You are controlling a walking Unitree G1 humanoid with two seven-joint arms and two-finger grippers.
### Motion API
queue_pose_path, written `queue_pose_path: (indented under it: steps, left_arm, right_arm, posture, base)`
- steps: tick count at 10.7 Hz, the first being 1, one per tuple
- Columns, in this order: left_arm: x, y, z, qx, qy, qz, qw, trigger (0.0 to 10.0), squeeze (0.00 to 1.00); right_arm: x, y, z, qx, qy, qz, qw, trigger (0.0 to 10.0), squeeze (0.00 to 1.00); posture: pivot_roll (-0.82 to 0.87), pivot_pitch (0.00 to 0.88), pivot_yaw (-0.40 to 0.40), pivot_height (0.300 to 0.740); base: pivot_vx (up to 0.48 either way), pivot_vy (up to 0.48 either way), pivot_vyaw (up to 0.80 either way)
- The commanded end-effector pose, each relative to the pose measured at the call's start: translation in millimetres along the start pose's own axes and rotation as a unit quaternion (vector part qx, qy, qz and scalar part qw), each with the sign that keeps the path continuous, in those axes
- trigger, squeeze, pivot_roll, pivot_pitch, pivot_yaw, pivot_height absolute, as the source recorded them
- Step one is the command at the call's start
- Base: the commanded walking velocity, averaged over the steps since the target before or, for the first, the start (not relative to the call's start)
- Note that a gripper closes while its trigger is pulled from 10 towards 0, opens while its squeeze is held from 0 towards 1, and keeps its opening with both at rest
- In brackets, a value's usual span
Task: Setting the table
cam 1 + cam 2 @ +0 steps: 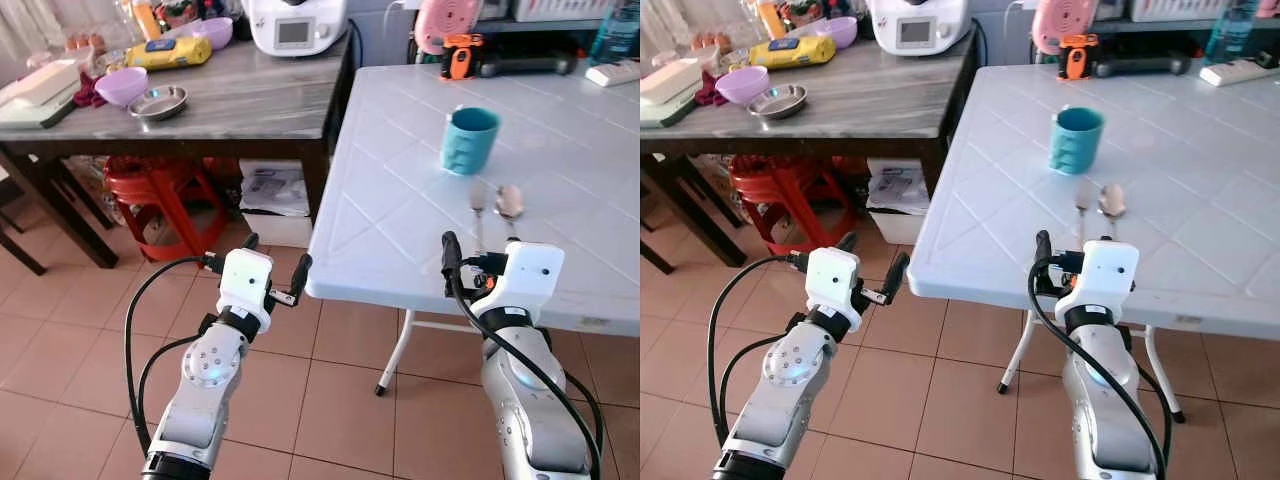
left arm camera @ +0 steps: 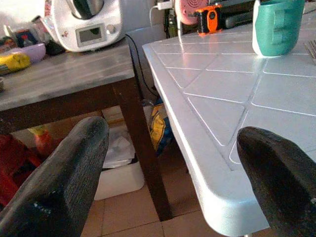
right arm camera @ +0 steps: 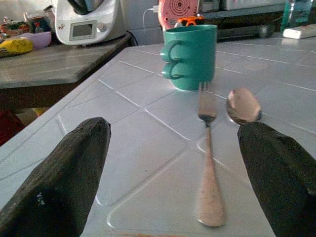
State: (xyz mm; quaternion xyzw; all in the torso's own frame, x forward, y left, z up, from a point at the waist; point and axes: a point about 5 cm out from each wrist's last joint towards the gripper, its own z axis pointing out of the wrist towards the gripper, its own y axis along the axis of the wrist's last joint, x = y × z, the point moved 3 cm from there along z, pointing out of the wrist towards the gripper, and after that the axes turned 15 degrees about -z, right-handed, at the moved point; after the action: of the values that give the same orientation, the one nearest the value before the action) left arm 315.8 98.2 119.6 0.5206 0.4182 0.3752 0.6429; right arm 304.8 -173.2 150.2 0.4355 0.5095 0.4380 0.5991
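Hovering at the near edge of the white table (image 1: 400, 200), the right gripper (image 3: 173, 163) has its fingers spread and empty, with the fork (image 3: 210, 163) lying between them and the spoon (image 3: 243, 105) just beside, both before the mug (image 1: 470, 140). The left gripper (image 1: 275, 265), also released, waits off the table's corner. A careless closing could catch both utensils or skid the fork toward the edge.

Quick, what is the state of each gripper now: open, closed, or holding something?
Left gripper: open, holding nothing, beside the white plastic table's corner.
Right gripper: open, empty, over the metal fork.
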Motion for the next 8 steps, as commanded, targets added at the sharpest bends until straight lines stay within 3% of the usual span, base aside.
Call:
queue_pose_path:
  steps: [1, 3, 8]
  left_arm:
    - [2.7, 0.9, -1.3, 0.002, -0.001, 0.000, 1.000, 10.0, 0.00]
    - [0.4, 0.9, -1.2, 0.002, -0.010, -0.007, 1.000, 10.0, 0.00]
    - [-2.8, 0.8, -1.0, 0.003, -0.023, -0.013, 1.000, 10.0, 0.00]
  right_arm:
    - [2.9, 0.2, 0.1, -0.001, 0.001, 0.003, 1.000, 10.0, 0.00]
    - [1.6, -1.3, 0.2, 0.006, -0.002, 0.005, 1.000, 10.0, 0.00]
    - [3.7, -0.6, 0.0, -0.001, 0.003, 0.002, 1.000, 10.0, 0.00]
  posture:
    - [-0.14, 0.082, 0.131, 0.740]
    - [-0.14, 0.085, 0.131, 0.740]
    - [-0.14, 0.087, 0.135, 0.740]
  base:
    - [0.000, 0.000, -0.45]
    - [0.000, 0.000, -0.63]
    - [0.296, 0.000, 0.00]
